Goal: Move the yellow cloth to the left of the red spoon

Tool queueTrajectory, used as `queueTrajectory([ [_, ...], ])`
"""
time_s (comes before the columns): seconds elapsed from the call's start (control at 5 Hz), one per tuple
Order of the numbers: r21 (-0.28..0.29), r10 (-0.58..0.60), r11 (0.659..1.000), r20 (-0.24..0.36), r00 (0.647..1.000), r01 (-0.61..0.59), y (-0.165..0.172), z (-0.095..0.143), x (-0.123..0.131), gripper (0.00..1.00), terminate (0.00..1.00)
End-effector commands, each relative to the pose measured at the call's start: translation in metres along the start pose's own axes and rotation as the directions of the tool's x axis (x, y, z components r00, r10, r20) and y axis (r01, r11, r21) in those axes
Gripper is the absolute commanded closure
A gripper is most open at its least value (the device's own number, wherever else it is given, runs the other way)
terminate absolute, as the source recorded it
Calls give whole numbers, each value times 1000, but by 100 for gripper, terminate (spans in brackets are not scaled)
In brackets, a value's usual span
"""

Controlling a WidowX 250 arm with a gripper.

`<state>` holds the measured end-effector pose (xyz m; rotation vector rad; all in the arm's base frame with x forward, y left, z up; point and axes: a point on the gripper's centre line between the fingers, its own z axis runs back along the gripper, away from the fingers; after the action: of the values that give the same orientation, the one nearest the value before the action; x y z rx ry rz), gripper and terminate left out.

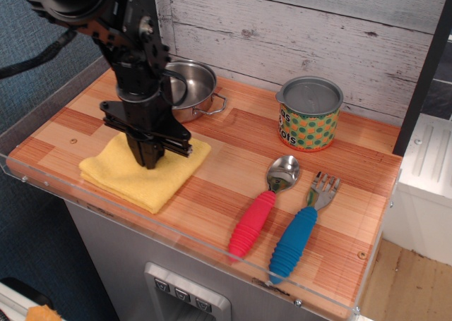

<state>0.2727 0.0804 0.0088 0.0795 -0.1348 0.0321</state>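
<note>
**Cloth under the gripper, left half of the counter**

Where the jaws meet the yellow cloth [145, 173], I read them as closed narrow, tips pressed into its middle; whether fabric is actually pinched I cannot tell. My gripper [150, 160] stands upright. Cloth lies flat on the wooden counter [233, 159], near the front edge. Steel pan [185, 89] sits just behind the arm. Red spoon [263, 207] lies well apart to the right, blue fork [304, 226] beside it. Dotted tin [308, 114] by the back wall.
</note>
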Motion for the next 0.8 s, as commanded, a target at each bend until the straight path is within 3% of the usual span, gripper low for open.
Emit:
queueTrajectory([
  [0.0,-30,-14,999,9,1000,15,-18,5,1,100,0],
  [0.6,-53,-19,998,21,1000,20,-41,10,1,100,0],
])
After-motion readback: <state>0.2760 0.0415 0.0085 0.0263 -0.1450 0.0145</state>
